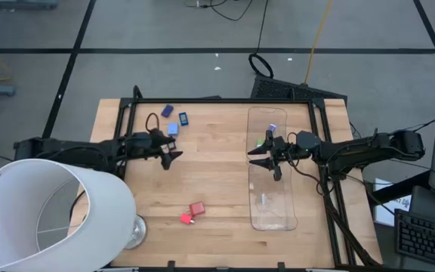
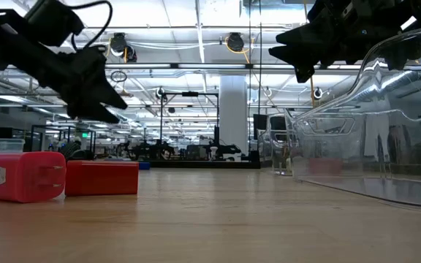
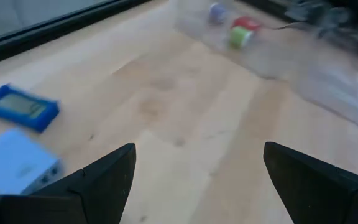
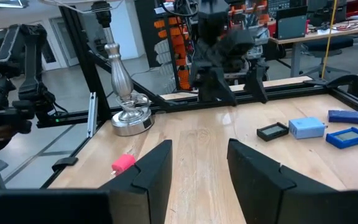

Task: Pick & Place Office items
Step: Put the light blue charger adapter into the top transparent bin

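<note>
The office items lie in groups on the wooden table. A navy piece (image 1: 167, 110), a blue piece (image 1: 183, 119) and a light blue piece (image 1: 172, 128) sit at the far left. Two red pieces (image 1: 196, 208) (image 1: 186, 218) lie near the front. Green (image 3: 238, 37), red (image 3: 246, 23) and purple (image 3: 216, 11) pieces lie in the clear tray (image 1: 272, 211). My left gripper (image 1: 174, 159) hovers open above bare wood beside the blue pieces (image 3: 20, 109). My right gripper (image 1: 261, 162) stands open over the tray's far part, with nothing between its fingers (image 4: 157, 165).
A big white lampshade (image 1: 51, 215) sits at the near left corner, on top of a standing silver lamp base (image 4: 129, 118). A small black piece (image 4: 272, 131) lies next to the light blue one. Black rails (image 1: 225, 100) frame the table. Bare wood lies between the two grippers.
</note>
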Robot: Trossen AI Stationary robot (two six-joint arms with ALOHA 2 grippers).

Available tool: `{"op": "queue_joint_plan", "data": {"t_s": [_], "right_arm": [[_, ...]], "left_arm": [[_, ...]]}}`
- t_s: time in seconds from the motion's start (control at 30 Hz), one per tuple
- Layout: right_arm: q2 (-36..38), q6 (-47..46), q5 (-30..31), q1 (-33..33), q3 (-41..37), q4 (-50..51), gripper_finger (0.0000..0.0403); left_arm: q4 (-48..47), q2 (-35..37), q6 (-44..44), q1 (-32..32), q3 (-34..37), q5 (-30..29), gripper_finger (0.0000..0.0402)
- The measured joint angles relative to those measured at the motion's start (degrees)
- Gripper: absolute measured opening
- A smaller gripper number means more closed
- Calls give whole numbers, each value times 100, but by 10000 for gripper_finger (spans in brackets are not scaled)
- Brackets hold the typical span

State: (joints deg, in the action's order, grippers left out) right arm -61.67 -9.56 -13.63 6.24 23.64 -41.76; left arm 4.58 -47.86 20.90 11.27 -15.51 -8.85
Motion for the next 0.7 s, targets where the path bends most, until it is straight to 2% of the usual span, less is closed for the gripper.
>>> {"op": "queue_joint_plan", "data": {"t_s": [0.17, 0.27, 0.43, 0.7], "right_arm": [[0, 0, 0, 0, 0, 1, 144], [0, 0, 1, 0, -1, 0, 144], [0, 2, 4, 2, 0, -1, 144], [0, 87, 22, 2, 0, -2, 144]], "left_arm": [[6, -439, 396, 0, 0, -1204, 351], [-2, -652, 652, 30, -2, -1659, 351], [-43, -977, 1165, 297, -204, -1669, 351], [-826, -1732, 1699, 702, -750, -1693, 351]]}}
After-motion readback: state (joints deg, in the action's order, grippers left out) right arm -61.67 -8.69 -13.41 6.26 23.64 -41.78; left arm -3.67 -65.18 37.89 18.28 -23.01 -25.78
